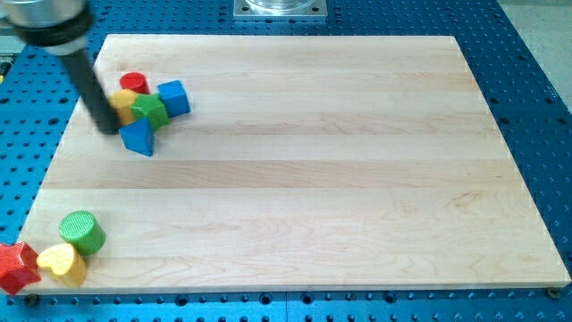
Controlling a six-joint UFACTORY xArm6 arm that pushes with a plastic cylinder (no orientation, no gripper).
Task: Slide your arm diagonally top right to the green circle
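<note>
The green circle block lies near the board's bottom-left corner, touching a yellow heart block below it. A red star block sits at the board's very corner, partly off the edge. My dark rod comes down from the view's top left; my tip rests on the board far above the green circle, just left of a blue triangle block and a cluster of blocks.
The cluster near the top left holds a red cylinder, a yellow block, a green block and a blue cube. The wooden board lies on a blue perforated table.
</note>
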